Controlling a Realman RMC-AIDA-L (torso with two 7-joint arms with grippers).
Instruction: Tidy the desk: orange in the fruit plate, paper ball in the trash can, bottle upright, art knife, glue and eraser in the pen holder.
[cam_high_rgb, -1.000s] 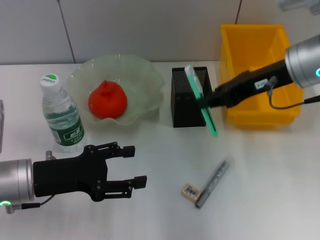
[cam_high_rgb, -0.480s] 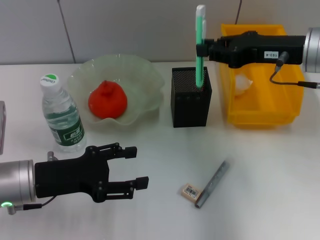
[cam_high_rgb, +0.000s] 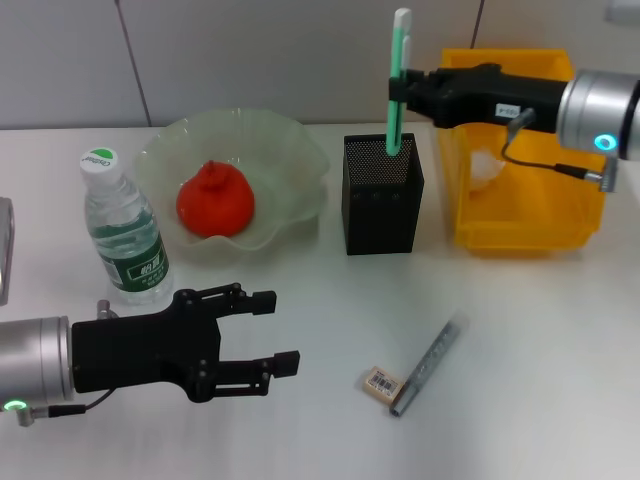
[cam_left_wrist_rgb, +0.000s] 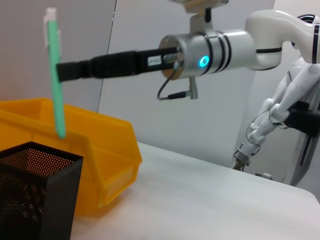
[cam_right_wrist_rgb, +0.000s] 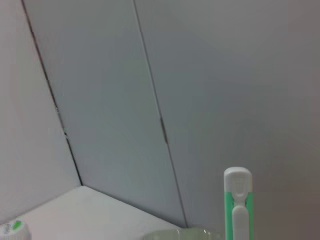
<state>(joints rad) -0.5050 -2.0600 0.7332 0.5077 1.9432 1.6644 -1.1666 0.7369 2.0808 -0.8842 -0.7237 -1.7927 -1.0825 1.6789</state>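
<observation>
My right gripper (cam_high_rgb: 402, 92) is shut on the glue (cam_high_rgb: 397, 80), a thin green stick held upright with its white end on top. Its lower tip hangs at the open top of the black mesh pen holder (cam_high_rgb: 380, 205); in the left wrist view the glue (cam_left_wrist_rgb: 54, 90) ends just above the pen holder's rim (cam_left_wrist_rgb: 35, 152). The art knife (cam_high_rgb: 428, 365) and the eraser (cam_high_rgb: 381, 384) lie on the desk at the front. The orange (cam_high_rgb: 214, 198) rests in the fruit plate (cam_high_rgb: 300, 150). The bottle (cam_high_rgb: 125, 230) stands upright. My left gripper (cam_high_rgb: 277, 331) is open and empty, front left.
The yellow trash can (cam_high_rgb: 520, 225) stands right of the pen holder, with the white paper ball (cam_high_rgb: 487, 165) inside it. The right arm reaches over the can. A grey wall rises behind the desk.
The right gripper lifted the glue from a tilted, low pose in front of the pen holder to upright above its opening, then shifted slightly left. The left arm barely moved.
</observation>
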